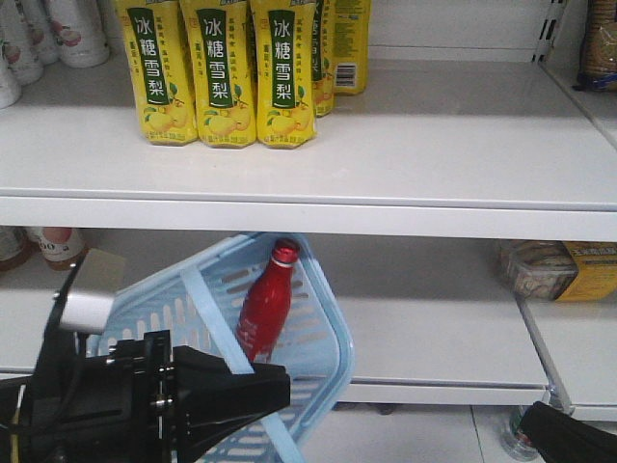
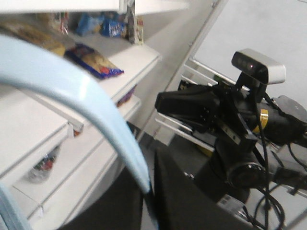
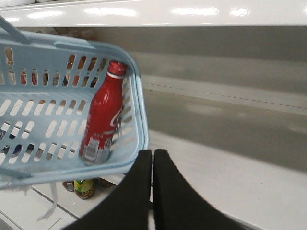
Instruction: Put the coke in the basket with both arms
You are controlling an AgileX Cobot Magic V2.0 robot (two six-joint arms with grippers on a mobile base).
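The pale blue basket (image 1: 323,333) hangs tilted in front of the lower shelf. The coke (image 1: 265,307), red with a silver neck ring, lies inside it against the slotted wall. My left gripper (image 1: 281,388) is shut on the basket's handle, which crosses the left wrist view as a blue band (image 2: 96,108) ending between the jaws (image 2: 149,194). In the right wrist view the coke (image 3: 102,117) rests in the basket (image 3: 140,112), to the upper left of my right gripper (image 3: 153,154), which is shut and empty just below the basket's corner.
Yellow drink bottles (image 1: 222,72) stand on the upper shelf, whose white front edge (image 1: 415,218) runs above the basket. Packaged food (image 1: 559,272) lies on the lower shelf at the right. Bottles (image 3: 85,188) stand below the basket. Snack bags (image 2: 93,60) lie on side shelves.
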